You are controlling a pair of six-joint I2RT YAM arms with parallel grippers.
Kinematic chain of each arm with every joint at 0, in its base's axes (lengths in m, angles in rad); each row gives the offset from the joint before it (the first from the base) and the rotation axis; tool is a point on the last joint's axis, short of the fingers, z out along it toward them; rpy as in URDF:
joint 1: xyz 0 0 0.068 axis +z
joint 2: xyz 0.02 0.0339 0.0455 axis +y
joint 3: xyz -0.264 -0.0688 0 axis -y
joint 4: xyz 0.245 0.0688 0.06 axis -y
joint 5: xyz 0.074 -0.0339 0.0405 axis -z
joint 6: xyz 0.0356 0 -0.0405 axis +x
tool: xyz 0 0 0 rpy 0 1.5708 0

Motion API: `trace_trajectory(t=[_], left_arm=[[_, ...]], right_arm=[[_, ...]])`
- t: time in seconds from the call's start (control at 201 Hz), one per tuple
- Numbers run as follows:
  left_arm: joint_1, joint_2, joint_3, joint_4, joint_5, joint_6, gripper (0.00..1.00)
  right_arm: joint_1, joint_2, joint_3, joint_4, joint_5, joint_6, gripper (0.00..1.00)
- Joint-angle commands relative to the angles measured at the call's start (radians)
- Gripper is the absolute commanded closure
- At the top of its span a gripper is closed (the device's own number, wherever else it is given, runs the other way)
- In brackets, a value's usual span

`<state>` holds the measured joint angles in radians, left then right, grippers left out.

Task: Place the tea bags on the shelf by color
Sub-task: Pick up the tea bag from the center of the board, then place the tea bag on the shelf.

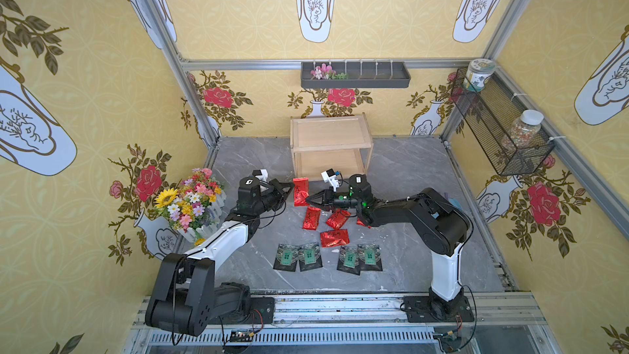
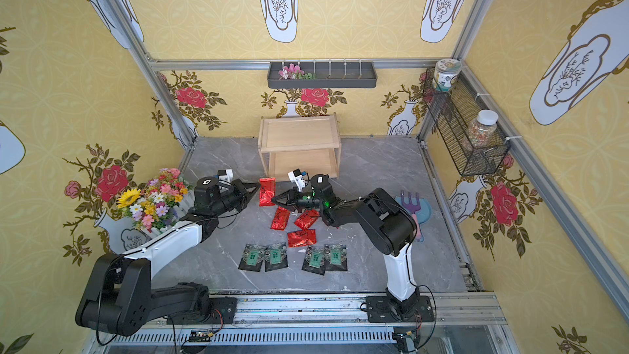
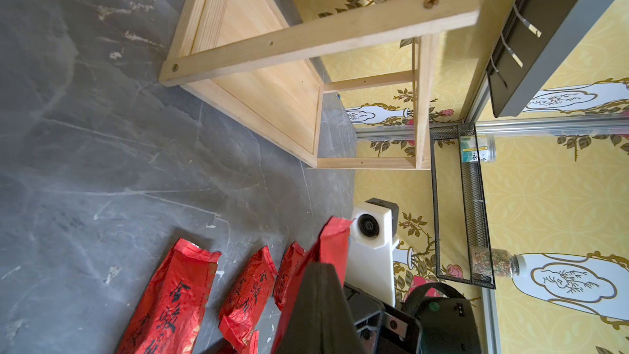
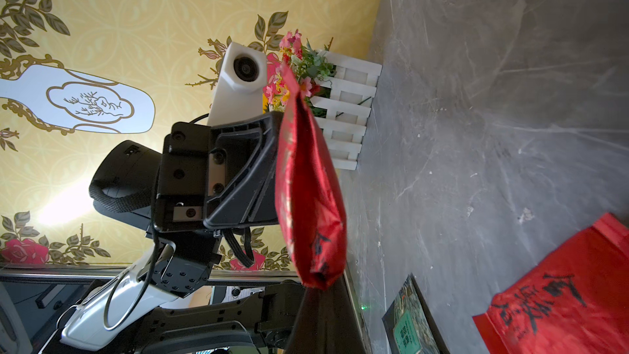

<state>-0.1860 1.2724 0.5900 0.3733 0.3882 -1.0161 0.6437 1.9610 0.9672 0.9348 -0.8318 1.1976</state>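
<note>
A red tea bag [image 1: 300, 192] hangs upright above the table, and both grippers are shut on it. My left gripper [image 1: 291, 187] pinches its upper left edge. My right gripper [image 1: 308, 200] pinches its lower right end. In the wrist views the same bag [image 3: 335, 243] [image 4: 306, 192] sticks out past each dark fingertip. Three more red tea bags [image 1: 312, 218] [image 1: 338, 218] [image 1: 334, 237] lie flat below it, and a red corner [image 1: 360, 222] shows under the right arm. Several black tea bags with green labels [image 1: 310, 257] lie in a row nearer the front. The wooden shelf [image 1: 330, 141] stands empty at the back.
A flower bouquet in a white fence pot [image 1: 190, 202] stands by the left arm. A dark grey wall tray [image 1: 355, 74] hangs on the back wall. A wire-mesh basket [image 1: 500, 124] with two jars hangs on the right wall. A toy rake and scoop [image 2: 413, 206] lie behind the right arm.
</note>
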Motion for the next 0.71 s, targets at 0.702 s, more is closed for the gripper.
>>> trace_trajectory(t=[0.702], left_arm=[[0.062, 0.025, 0.267, -0.326, -0.094, 0.279, 0.64]], right_arm=[[-0.145, 0.098, 0.932, -1.193, 0.120, -0.548, 0.97]])
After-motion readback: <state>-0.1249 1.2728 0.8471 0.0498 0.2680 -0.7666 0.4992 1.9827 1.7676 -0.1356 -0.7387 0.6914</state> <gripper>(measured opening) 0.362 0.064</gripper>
